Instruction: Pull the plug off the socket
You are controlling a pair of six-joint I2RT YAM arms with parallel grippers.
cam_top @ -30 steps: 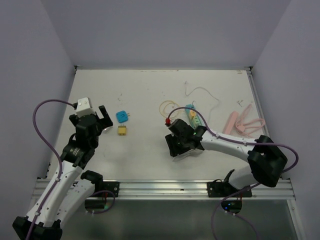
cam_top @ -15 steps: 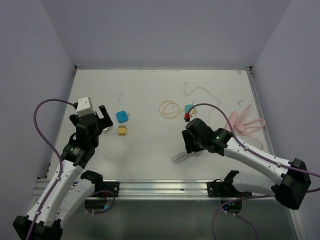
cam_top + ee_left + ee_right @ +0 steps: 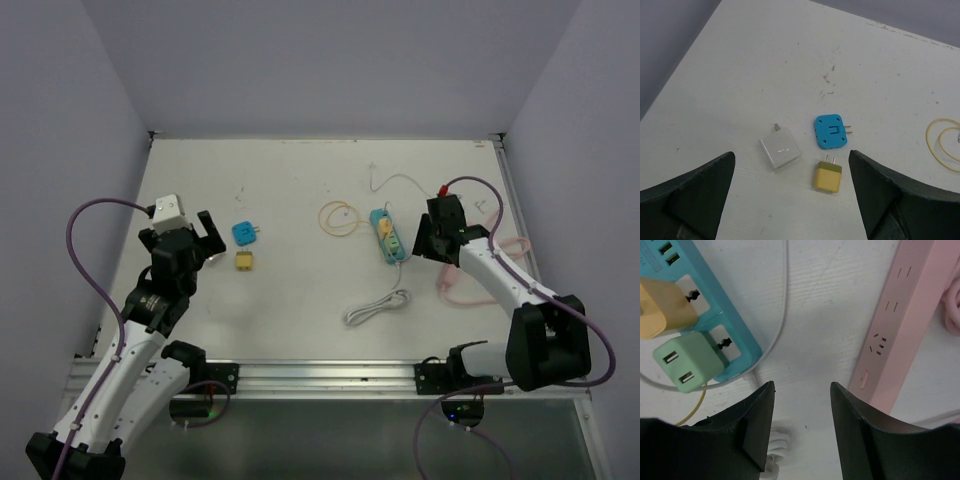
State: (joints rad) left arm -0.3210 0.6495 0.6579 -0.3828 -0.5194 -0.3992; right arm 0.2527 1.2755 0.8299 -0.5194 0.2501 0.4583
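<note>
step in hand: approach, no grasp yet. the right tool hovers low over bare tabletop, between the teal power strip and the pink power strip, fingers roughly half apart with nothing between them. two plugs are seated in the teal strip, a green plug at its near end and an orange plug just beside it; the task does not say which one is meant, so my guess is the green, as it is closer to the tool. next move, as i judge it: shift the tool left over that plug, set the fingers across its two flat sides, close, then pull straight out along the pins. the light strip may lift with it, and the left arm is too far off to pin it. the left tool is spread fully, empty, above a loose white adapter, blue plug and yellow plug, well apart from the strip. surface: white, matte, a few dark scuffs; a yellow cable loop and a coiled white cable lie near the strip. room: plain pale lavender walls on three sides, metal rail along the near edge.
</note>
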